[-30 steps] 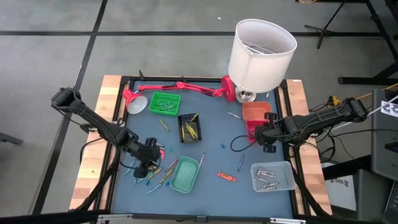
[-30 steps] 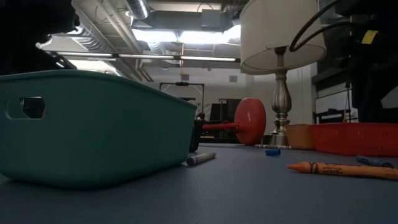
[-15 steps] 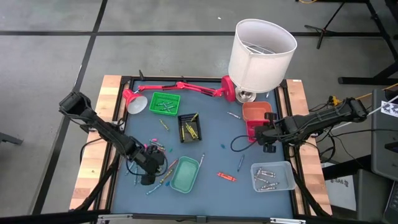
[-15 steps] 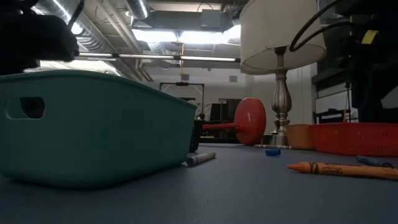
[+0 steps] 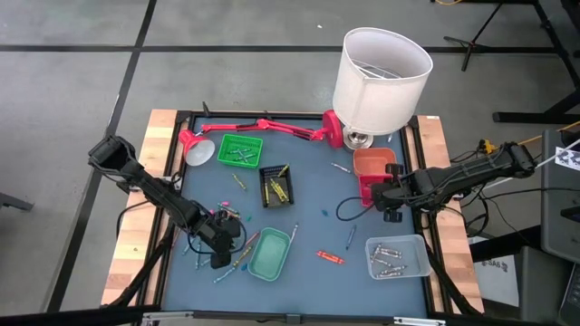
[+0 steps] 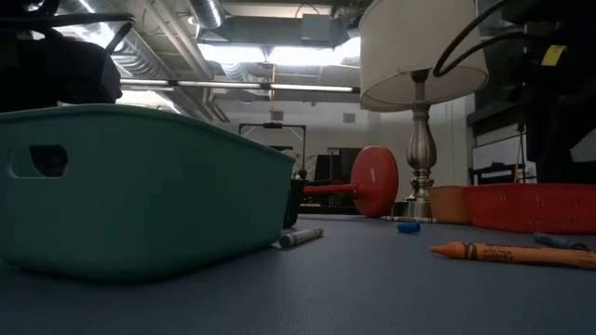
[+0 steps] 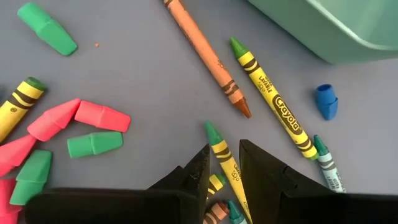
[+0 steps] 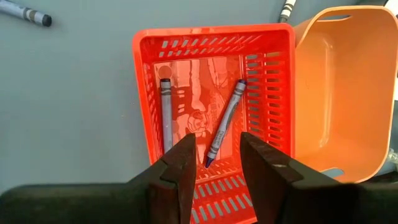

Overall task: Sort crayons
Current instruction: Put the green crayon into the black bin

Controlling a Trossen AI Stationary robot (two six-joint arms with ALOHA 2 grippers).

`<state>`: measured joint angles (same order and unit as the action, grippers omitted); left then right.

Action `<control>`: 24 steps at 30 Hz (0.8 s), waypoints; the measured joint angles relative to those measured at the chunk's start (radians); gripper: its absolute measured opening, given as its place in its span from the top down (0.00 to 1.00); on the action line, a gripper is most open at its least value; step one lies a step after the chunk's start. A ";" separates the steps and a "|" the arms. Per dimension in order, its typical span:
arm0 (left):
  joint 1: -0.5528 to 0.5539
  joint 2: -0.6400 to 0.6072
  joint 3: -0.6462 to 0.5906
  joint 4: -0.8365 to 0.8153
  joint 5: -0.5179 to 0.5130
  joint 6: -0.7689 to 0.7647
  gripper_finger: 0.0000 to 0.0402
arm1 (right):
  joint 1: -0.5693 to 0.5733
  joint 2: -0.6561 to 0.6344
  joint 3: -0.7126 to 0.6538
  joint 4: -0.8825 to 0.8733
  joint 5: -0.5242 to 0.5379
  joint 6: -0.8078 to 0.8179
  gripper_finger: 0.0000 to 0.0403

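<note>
Crayons lie loose on the blue table top by the teal tray (image 5: 270,254). My left gripper (image 7: 224,148) points down over them, open. One finger stands on each side of a green crayon in a yellow wrapper (image 7: 213,135), with a little gap on both sides. An orange crayon (image 7: 208,59) and another green one (image 7: 273,102) lie just beyond. My right gripper (image 8: 216,140) hangs open over the red basket (image 8: 155,74), with nothing between its fingers. Two grey crayons (image 8: 224,121) lie on the basket's floor.
Pink and green caps (image 7: 93,118) and a blue cap (image 7: 326,101) lie among the crayons. An orange tub (image 8: 336,87) stands beside the red basket. Green (image 5: 240,149), black (image 5: 276,186) and clear (image 5: 397,258) trays, a white-shaded lamp (image 5: 381,77) and a red desk lamp (image 5: 263,127) share the table.
My left gripper has come down toward the table and moved toward the near edge and the teal tray, rolling about its own axis as it went. Its fingers now stand low among the loose crayons.
</note>
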<state>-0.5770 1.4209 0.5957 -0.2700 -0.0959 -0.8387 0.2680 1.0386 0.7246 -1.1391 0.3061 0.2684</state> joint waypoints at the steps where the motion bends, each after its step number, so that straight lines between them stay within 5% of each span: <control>1: 0.000 0.000 0.000 0.000 0.000 0.000 0.82 | 0.000 0.000 0.000 0.000 0.000 0.000 0.70; 24: -0.002 0.094 0.003 0.036 -0.026 0.002 0.88 | 0.000 0.000 0.000 0.000 0.000 0.000 0.70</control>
<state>-0.5793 1.5144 0.5991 -0.2344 -0.1216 -0.8364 0.2680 1.0386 0.7246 -1.1389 0.3060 0.2680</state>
